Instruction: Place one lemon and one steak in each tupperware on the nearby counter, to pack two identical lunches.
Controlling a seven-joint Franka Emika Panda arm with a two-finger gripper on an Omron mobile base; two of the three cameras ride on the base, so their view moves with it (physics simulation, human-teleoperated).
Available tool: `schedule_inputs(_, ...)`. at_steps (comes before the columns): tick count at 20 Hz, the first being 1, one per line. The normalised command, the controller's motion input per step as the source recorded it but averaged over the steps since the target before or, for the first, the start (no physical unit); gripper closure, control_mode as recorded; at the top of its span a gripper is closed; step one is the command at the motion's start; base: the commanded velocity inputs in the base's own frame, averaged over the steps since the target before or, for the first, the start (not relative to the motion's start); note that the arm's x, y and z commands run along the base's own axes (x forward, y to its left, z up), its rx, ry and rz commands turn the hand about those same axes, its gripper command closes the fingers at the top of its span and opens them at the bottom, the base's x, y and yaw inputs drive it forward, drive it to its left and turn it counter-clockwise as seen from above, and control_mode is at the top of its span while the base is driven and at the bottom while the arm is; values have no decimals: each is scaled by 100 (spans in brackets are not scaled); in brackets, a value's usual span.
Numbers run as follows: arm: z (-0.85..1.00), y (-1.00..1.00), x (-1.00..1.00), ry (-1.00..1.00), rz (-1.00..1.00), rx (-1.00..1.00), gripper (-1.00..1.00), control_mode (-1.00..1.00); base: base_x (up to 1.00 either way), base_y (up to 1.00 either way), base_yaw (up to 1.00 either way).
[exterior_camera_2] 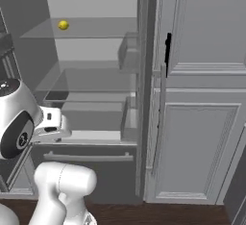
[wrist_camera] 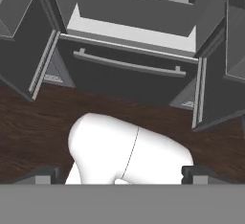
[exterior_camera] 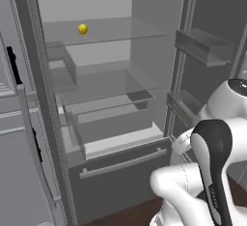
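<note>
A small yellow lemon [exterior_camera: 82, 28] [exterior_camera_2: 63, 25] lies on the top glass shelf of the open fridge, towards the left. My gripper [wrist_camera: 119, 176] is open, its two dark fingertips [wrist_camera: 44, 175] far apart with nothing between them. It hangs low in front of the fridge, well below the lemon, and looks down at the bottom drawer and the floor. The steak, the tupperware and the counter are out of view.
The fridge's glass shelves [exterior_camera: 108, 87] and door bins [exterior_camera: 205, 46] hold nothing else. A grey bottom drawer with a bar handle [exterior_camera: 120, 162] [wrist_camera: 129, 66] is closed. Both fridge doors stand open at the sides. Tall grey panelled cabinets [exterior_camera_2: 197, 123] stand to the right, over dark wooden floor [wrist_camera: 33, 132].
</note>
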Motion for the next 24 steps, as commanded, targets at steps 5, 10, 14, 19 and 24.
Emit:
schedule_inputs(5, 0, 0, 0, 0, 0, 0, -100, 100, 74, 0, 0)
schedule_inputs(10, 0, 0, 0, 0, 0, 0, -100, 100, 49, 0, 2)
schedule_inputs(14, 0, 0, 0, 0, 0, 0, -100, 100, 9, 0, 28)
schedule_inputs(19, 0, 0, 0, 0, 0, 0, -100, 100, 0, 0, 15)
schedule_inputs(24, 0, 0, 0, 0, 0, 0, -100, 100, 0, 0, 0)
